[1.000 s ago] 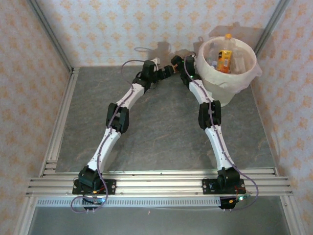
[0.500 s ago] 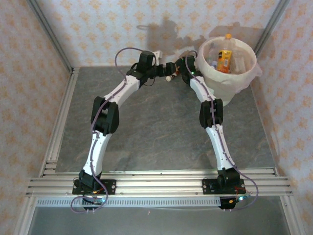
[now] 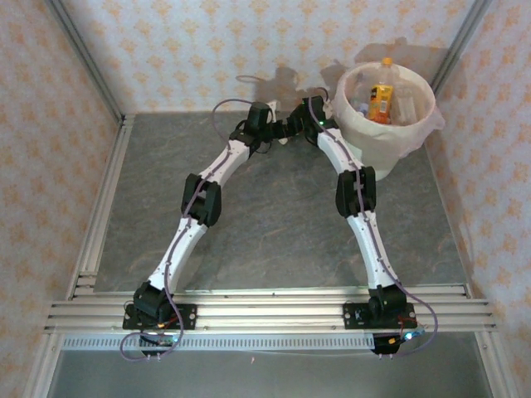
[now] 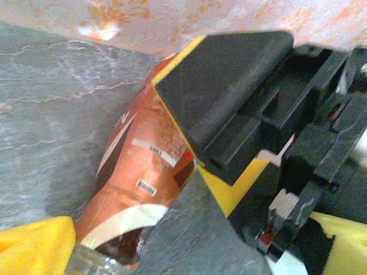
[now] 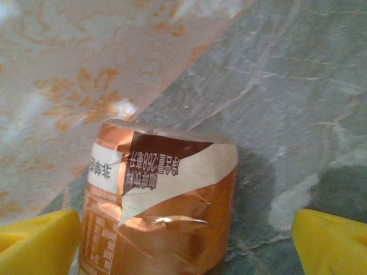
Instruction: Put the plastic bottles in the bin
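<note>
Where worktop (image 5: 298, 86) meets far wall (image 5: 86, 57), left jaws wide, right jaws wide astride a lying brown-orange bottle (image 5: 160, 212), seemingly not gripping it.

A crumpled brown-orange labelled plastic bottle (image 4: 137, 183) lies on its side against the wallpapered wall (image 4: 172, 17), left of the round cream-white bag-lined bin (image 3: 390, 139) holding an upright orange-labelled bottle (image 3: 382, 98).

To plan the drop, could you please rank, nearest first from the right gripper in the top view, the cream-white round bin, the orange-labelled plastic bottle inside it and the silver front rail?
1. Cream-white round bin, beside the right gripper.
2. Orange-labelled plastic bottle, inside it.
3. Silver front rail, near edge.
</note>
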Available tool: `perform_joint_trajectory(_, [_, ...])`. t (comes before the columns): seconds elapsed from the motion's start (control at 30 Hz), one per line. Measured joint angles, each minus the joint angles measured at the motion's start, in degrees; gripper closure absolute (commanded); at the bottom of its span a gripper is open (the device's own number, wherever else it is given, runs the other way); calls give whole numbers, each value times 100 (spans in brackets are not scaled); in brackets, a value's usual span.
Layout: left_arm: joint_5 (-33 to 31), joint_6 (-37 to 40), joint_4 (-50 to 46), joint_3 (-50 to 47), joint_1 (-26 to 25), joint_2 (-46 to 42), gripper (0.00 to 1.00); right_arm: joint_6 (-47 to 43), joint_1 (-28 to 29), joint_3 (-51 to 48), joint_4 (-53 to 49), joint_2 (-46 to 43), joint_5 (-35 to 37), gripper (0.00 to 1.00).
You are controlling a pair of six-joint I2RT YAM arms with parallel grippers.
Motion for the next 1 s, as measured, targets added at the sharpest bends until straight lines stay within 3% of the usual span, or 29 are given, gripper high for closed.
perform_joint_trajectory(0.2, [155,-424,409,-411,-120,-118,0,170,-129,-251,-96,-186,-264,6])
perform_joint_trajectory(0.53, [496,-671,1836,-4911,-293,-2562,0,177,-166,-251,-330,-260,-970,19])
perform_joint_trajectory(0.8, [442,-686,2481,-7055,-55,-4107,0,-398,-85,-251,-866,-348,-933,27])
perform_joint_trajectory(1.0, [142,-529,2542,-8030,96,-5169,0,-761,66,-212,-1276,-365,-678,38])
